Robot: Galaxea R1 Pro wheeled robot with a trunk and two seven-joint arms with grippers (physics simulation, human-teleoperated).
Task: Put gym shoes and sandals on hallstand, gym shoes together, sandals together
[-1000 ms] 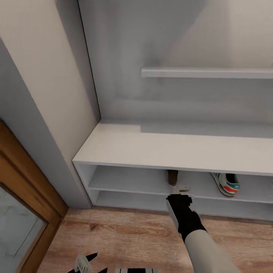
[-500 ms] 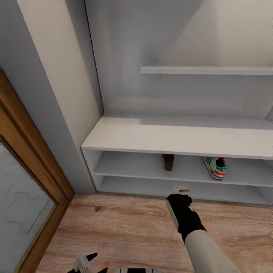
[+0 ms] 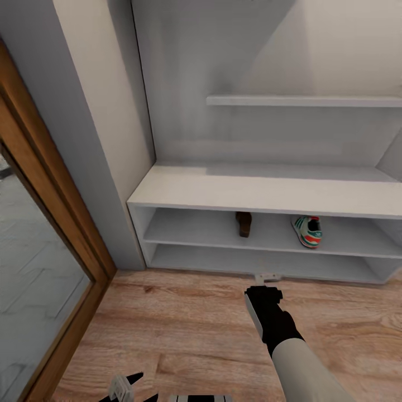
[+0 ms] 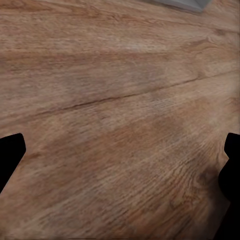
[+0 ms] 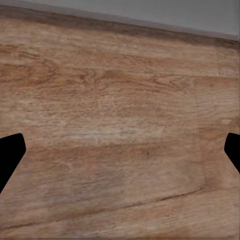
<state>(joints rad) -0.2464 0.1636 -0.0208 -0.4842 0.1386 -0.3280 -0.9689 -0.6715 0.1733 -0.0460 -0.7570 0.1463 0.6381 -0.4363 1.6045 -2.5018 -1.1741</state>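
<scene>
The white-grey hallstand (image 3: 262,192) stands against the wall in the head view. On its upper open shelf one brown sandal (image 3: 243,224) lies near the middle. To its right, with a gap between them, sits one gym shoe (image 3: 307,230), white with green stripes and orange accents. My right gripper (image 3: 267,277) hangs over the corridor floor (image 3: 184,329) just in front of the rack's bottom edge. It is open and empty, and its dark fingertips (image 5: 10,155) stand wide apart over bare planks. My left gripper (image 3: 124,386) is low near my body, also open, with its fingertips (image 4: 10,160) spread over bare floor.
A wood-framed mirror or door panel (image 3: 50,240) leans along the left wall. A grey wall corner (image 3: 111,184) meets the rack's left end. A narrow white wall shelf (image 3: 304,101) hangs above the rack. Bare planks stretch between me and the rack.
The whole view has drawn back from the hallstand, so the camera moved. My right gripper, earlier at the shelf edge by the sandal, is now over the floor; sandal and gym shoe stay put.
</scene>
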